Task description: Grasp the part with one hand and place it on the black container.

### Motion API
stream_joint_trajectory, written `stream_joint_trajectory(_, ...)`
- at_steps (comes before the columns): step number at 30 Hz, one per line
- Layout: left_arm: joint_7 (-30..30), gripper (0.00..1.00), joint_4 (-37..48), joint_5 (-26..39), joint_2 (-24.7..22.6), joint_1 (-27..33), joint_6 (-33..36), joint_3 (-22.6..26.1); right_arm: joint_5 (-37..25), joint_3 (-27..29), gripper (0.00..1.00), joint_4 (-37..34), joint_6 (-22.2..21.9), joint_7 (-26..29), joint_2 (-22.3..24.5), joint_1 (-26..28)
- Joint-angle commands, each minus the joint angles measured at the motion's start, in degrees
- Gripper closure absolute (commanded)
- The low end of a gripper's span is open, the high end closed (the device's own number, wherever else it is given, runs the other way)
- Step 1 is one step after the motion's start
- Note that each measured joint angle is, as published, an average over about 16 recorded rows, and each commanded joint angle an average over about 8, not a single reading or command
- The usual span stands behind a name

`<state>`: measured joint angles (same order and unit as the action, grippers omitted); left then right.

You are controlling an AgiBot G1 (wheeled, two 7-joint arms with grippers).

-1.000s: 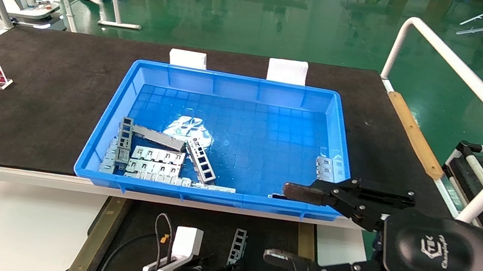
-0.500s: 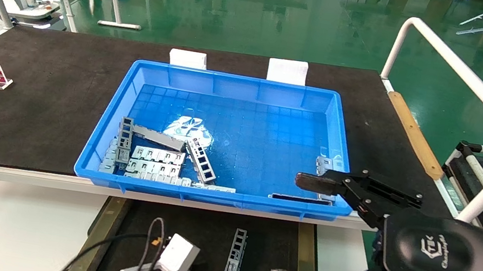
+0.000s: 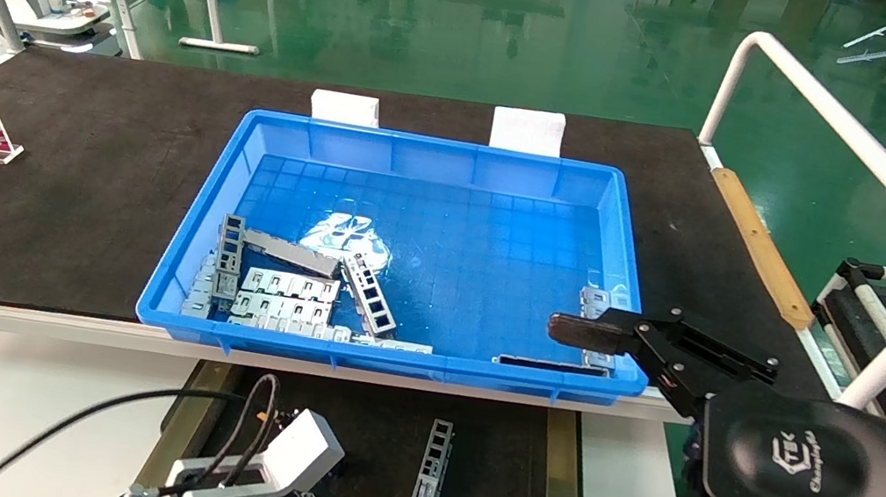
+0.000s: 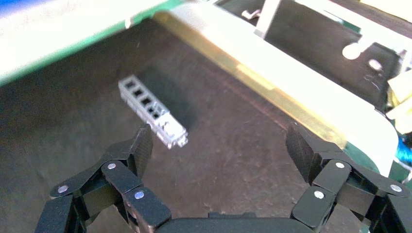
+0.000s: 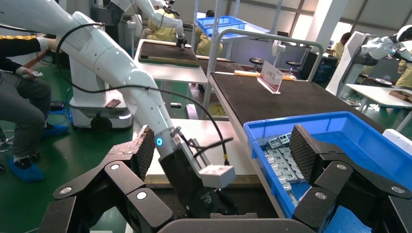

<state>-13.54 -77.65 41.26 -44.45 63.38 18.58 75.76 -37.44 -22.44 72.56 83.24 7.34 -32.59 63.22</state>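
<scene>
Head view: your part (image 3: 432, 467) lies flat on the black container (image 3: 499, 453), long axis running away from you. Placement looks done; next, fetch another from the crate (image 3: 440, 155).

Left wrist: left gripper (image 4: 218, 160) spread, empty, over the part (image 4: 153, 111).

Right wrist: right gripper (image 5: 223, 160) spread, idle.

We stand in a factory hall: glossy green floor (image 3: 460, 29), other robot arms (image 5: 111, 53) and mat-covered tabletops (image 5: 167, 52) around us.
</scene>
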Motion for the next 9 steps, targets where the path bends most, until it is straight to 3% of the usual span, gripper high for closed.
stream_joint_trajectory(1,2.2,0.0,-0.06,0.04,0.91,0.06,3.02,-1.66,0.0,0.0,0.0,0.0,0.0,0.0,0.0,0.0)
stream_joint_trajectory(9,7.39,0.0,-0.06,-2.67,3.18,-0.43,9.79,-6.27,0.0,0.0,0.0,0.0,0.0,0.0,0.0,0.0)
